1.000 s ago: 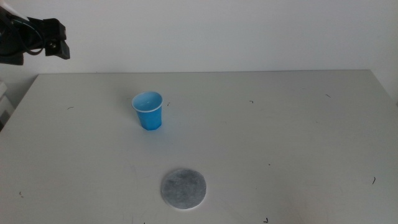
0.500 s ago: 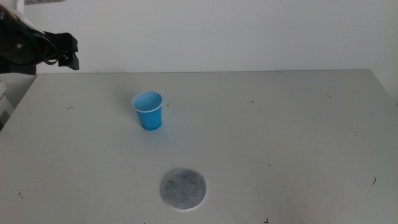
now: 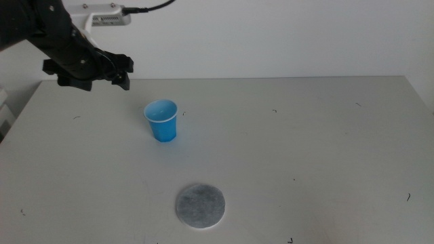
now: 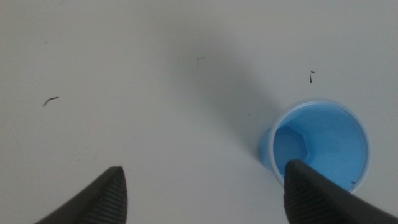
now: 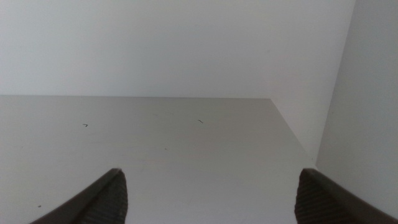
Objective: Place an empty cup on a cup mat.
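Observation:
The bright blue cup [image 3: 161, 120] stands upright and empty on the grey table, left of centre. It also shows in the left wrist view [image 4: 320, 144], blue inside. The round mottled grey cup mat [image 3: 201, 205] lies flat near the front edge, apart from the cup. My left gripper [image 3: 119, 71] hangs open above the table, behind and left of the cup, holding nothing. In the left wrist view the left gripper [image 4: 202, 186] has its jaws wide apart, one jaw beside the cup's rim. My right gripper [image 5: 208, 190] is open and out of the middle view.
The grey table [image 3: 305, 135] has small dark specks. A white wall stands behind it. The right wrist view shows bare table [image 5: 155, 137] and a wall corner.
My left arm has swung in from the far left towards the cup, moving right and lower. The cup and the mat have not moved.

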Available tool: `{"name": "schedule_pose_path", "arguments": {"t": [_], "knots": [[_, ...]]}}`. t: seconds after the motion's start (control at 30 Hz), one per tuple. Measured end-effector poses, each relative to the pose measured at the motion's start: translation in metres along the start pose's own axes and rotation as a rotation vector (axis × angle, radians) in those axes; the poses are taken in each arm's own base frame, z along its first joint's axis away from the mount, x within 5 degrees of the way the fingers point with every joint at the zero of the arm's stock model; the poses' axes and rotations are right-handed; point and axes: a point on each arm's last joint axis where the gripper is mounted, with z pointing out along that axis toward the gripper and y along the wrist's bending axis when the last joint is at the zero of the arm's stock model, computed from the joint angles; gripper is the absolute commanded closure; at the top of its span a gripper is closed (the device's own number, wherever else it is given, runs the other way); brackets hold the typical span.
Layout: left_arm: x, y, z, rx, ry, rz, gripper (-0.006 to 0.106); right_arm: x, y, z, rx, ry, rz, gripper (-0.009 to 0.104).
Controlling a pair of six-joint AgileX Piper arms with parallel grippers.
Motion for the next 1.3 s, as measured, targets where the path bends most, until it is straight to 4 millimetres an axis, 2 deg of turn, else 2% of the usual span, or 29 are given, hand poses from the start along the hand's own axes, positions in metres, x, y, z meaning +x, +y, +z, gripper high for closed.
{"name": "schedule_pose_path", "arguments": {"t": [0.2, 0.33, 0.53, 0.77, 0.87, 1.17, 1.2, 1.3], "knots": [[0.006, -0.021, 0.039, 0.028, 0.071, 0.033, 0.019, 0.000, 0.000, 0.000, 0.000, 0.000, 0.000, 0.001], [0.011, -0.027, 0.063, 0.037, 0.104, 0.039, 0.019, 0.000, 0.000, 0.000, 0.000, 0.000, 0.000, 0.001], [0.016, -0.036, 0.085, 0.059, 0.103, 0.035, 0.019, 0.000, 0.000, 0.000, 0.000, 0.000, 0.000, 0.001], [0.020, -0.038, 0.106, 0.066, 0.093, 0.021, 0.019, 0.000, 0.000, 0.000, 0.000, 0.000, 0.000, 0.001], [0.022, -0.037, 0.114, 0.065, 0.097, 0.019, 0.031, 0.000, 0.000, 0.000, 0.000, 0.000, 0.000, 0.001], [0.025, -0.037, 0.121, 0.068, 0.106, 0.017, 0.097, 0.000, 0.000, 0.000, 0.000, 0.000, 0.000, 0.001], [0.024, -0.037, 0.119, 0.069, 0.104, 0.025, 0.100, 0.000, 0.000, 0.000, 0.000, 0.000, 0.000, 0.001], [0.021, -0.040, 0.108, 0.077, 0.091, 0.070, 0.100, 0.000, 0.000, 0.000, 0.000, 0.000, 0.000, 0.001]]}}
